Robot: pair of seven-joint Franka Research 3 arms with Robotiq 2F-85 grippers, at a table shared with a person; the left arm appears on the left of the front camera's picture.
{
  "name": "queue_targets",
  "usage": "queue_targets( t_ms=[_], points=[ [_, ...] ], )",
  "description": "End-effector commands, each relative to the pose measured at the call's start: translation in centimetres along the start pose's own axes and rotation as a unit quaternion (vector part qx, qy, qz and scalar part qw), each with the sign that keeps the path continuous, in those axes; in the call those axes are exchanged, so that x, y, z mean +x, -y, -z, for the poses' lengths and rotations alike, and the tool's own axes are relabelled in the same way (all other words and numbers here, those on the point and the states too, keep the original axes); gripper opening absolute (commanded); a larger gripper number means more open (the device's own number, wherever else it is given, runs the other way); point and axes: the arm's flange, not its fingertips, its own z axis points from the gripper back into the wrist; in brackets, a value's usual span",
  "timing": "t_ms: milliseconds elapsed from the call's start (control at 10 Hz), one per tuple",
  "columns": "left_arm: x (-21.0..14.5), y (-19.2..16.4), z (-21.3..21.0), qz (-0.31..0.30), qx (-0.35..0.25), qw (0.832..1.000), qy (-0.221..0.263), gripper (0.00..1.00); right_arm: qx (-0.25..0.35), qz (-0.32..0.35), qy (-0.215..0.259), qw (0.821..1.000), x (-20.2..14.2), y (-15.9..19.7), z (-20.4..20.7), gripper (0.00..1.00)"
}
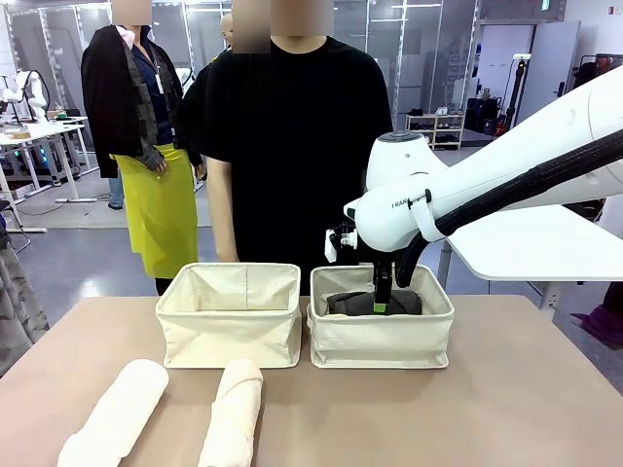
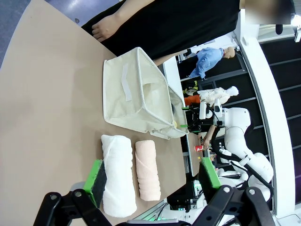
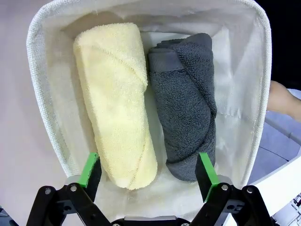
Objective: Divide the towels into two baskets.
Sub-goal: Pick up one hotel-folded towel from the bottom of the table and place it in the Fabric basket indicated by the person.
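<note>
1. White terry towel rolled into a thick cylinder: table, near left. Soft, light, squashy; I would pinch it across mid-roll.
2. Cream terry roll: just beside it, handles alike. My left gripper is spread but held back from both, empty.
3. Left cream canvas bin: nothing showing inside.
4. Right canvas bin: pale yellow roll and dark grey roll touching. My right gripper is spread above them, holding nothing.

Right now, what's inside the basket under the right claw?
In the basket lie a yellow towel and a grey towel, rolled, side by side. They cover most of its floor, so anything under them cannot be seen.
</note>
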Motion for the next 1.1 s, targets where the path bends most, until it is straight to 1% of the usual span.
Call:
queue_targets(
  t_ms=[0, 300, 400, 600, 800, 900, 1000],
  points=[
    [0.0, 0.1, -0.2, 0.002, -0.004, 1.0, 0.005, 1.0, -0.001, -0.001, 0.0, 1.0, 0.1, 0.0, 0.0, 1.0],
    [0.0, 0.1, -0.2, 0.002, -0.004, 1.0, 0.005, 1.0, 0.0, 0.0, 0.0, 1.0, 0.0, 0.0, 0.0, 1.0],
    [0.0, 0.1, -0.2, 0.002, -0.004, 1.0, 0.005, 1.0, 0.0, 0.004, 0.011, 1.0, -0.2, -1.1, -2.9, 1.0],
    [0.0, 0.1, -0.2, 0.002, -0.004, 1.0, 0.005, 1.0, 0.003, 0.062, 0.013, 0.998, -0.9, -4.8, -7.6, 1.0],
    [0.0, 0.1, -0.2, 0.002, -0.004, 1.0, 0.005, 1.0, 0.005, 0.105, 0.024, 0.994, -2.8, -8.0, -10.9, 1.0],
    [0.0, 0.1, -0.2, 0.002, -0.004, 1.0, 0.005, 1.0, 0.023, 0.135, 0.031, 0.99, -4.3, -10.2, -12.2, 1.0],
    [0.0, 0.1, -0.2, 0.002, -0.004, 1.0, 0.005, 1.0, 0.06, 0.167, 0.06, 0.982, -6.4, -12.9, -13.1, 1.0]
  ],
)
